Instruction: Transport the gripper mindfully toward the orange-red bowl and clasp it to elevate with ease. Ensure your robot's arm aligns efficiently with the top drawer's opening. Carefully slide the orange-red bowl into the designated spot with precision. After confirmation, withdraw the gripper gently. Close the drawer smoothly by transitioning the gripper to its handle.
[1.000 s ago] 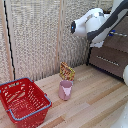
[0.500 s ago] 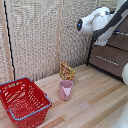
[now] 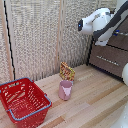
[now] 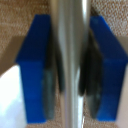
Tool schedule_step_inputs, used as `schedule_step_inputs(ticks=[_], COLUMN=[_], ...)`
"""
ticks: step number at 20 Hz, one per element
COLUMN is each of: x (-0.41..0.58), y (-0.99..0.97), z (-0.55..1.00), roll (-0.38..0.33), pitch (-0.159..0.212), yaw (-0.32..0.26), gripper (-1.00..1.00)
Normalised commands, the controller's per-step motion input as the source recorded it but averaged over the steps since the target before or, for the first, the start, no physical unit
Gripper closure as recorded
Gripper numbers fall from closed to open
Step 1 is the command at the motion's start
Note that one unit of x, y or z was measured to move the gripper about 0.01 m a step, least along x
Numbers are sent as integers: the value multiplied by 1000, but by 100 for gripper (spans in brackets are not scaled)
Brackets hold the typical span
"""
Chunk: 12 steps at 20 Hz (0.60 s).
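Between your blue fingertips (image 4: 34, 70) the silver handle (image 4: 70, 60) sits clamped, gripper (image 4: 70, 70) narrowed onto it, arm (image 3: 102, 22) upper right.

Home-like room: wooden table top, woven screens (image 3: 35, 40), drawers (image 3: 110, 60)

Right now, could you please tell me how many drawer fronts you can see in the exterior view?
2. One drawer front, framed in black with a silver bar, is at the exterior view's right. Another drawer front sits above it, mostly hidden behind the robot's arm. More may be hidden.
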Motion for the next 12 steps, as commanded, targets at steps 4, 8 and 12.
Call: schedule_step_inputs(ticks=[4, 8, 12], x=[189, 307, 325], y=[180, 294, 381], z=[174, 21, -101], roll=[-11, -36, -39], pitch=[50, 84, 27], yaw=[-107, -156, -176], gripper=[-100, -100, -100])
